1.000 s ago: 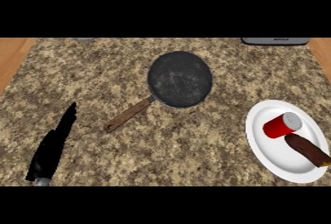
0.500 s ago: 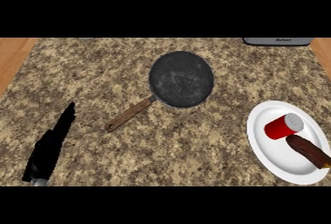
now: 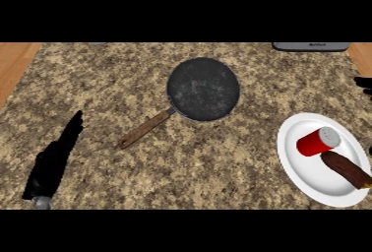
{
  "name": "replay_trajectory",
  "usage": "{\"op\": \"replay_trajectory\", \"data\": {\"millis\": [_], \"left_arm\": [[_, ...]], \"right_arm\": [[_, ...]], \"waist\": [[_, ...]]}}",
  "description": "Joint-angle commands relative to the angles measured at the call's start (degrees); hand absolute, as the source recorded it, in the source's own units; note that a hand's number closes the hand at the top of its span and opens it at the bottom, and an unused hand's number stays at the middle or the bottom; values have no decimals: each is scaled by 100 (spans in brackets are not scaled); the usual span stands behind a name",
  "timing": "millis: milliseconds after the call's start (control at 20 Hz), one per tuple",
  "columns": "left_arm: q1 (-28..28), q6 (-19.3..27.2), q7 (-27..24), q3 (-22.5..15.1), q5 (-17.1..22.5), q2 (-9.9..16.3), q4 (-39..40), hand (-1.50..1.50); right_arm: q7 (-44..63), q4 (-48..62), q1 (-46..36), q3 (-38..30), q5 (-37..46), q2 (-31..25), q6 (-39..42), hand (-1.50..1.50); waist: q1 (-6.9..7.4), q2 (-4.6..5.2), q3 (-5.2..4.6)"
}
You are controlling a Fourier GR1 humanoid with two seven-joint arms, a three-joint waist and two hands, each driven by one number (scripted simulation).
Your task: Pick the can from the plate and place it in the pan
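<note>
Can: we find the red can (image 3: 317,142) lying on its side on the white plate (image 3: 309,174), toward the plate's 12 o'clock, grey end pointing to 2 o'clock.
Neighbour: a brown sausage-like item (image 3: 347,170) lies at the can's 5 o'clock, just beside it; we judge a hand closing here could nudge or catch it too.
Roll risk: on its side, the can may roll off the rim if pushed.
Pan: dark pan (image 3: 203,88) at the can's 10 o'clock, well apart; wooden handle (image 3: 145,129) points to 7 o'clock.
Right hand: only a black sliver (image 3: 364,84) at the 3 o'clock edge; we cannot tell its state.
Left hand: left hand (image 3: 54,160) at 8 o'clock, fingers straight, holding nothing.
Carry risk: we expect a long traverse, so a shallow hold might slip.
</note>
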Motion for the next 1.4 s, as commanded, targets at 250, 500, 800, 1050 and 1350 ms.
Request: {"op": "replay_trajectory", "data": {"millis": [250,500,800,1050,1350], "left_arm": [[101,-247,-237,188,-220,-242,326,0],[-95,-137,-51,123,-575,-584,281,0],[225,31,-60,84,-857,-848,38,0],[121,-519,-421,579,-619,-701,531,0],[369,-734,-173,775,-772,-742,4,0]], "right_arm": [[865,70,-352,284,520,525,558,-150],[1430,-273,-471,72,331,744,874,-150],[1683,-515,-40,182,773,943,800,-150],[1602,-170,-136,270,1381,1327,753,-150],[1160,253,-181,-41,1781,1585,989,-150]], "waist": [[-23,0,0],[-54,-7,0],[-63,-14,0],[-44,-5,0],[-26,-4,2]]}}
